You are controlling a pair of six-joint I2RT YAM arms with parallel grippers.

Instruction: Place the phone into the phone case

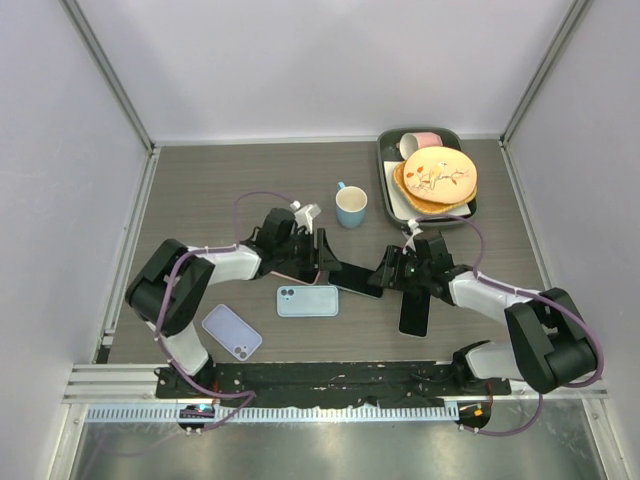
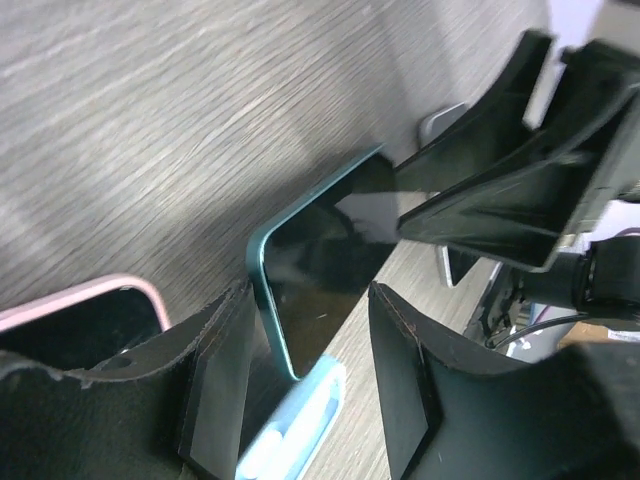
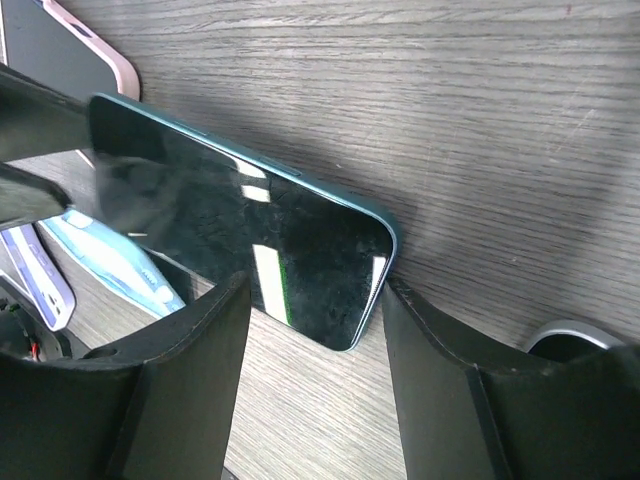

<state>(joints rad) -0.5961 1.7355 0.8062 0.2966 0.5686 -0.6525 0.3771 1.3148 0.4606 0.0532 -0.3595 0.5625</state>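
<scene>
The phone (image 1: 355,278) has a dark screen and a teal rim and lies aslant between my two grippers. My right gripper (image 1: 388,270) straddles its right end. In the right wrist view the phone (image 3: 250,235) fills the gap and one finger (image 3: 420,350) touches its corner. My left gripper (image 1: 312,255) is open, and the phone's other end (image 2: 320,265) sits between its fingers (image 2: 215,380) with wood showing on one side. The light blue phone case (image 1: 307,300) lies flat just in front, and its edge shows in the left wrist view (image 2: 295,430).
A pink-cased phone (image 1: 292,272) lies under my left gripper. A lavender phone (image 1: 231,331) is at the front left and a black phone (image 1: 415,312) at the front right. A blue mug (image 1: 351,205) and a tray (image 1: 388,170) with plates stand behind.
</scene>
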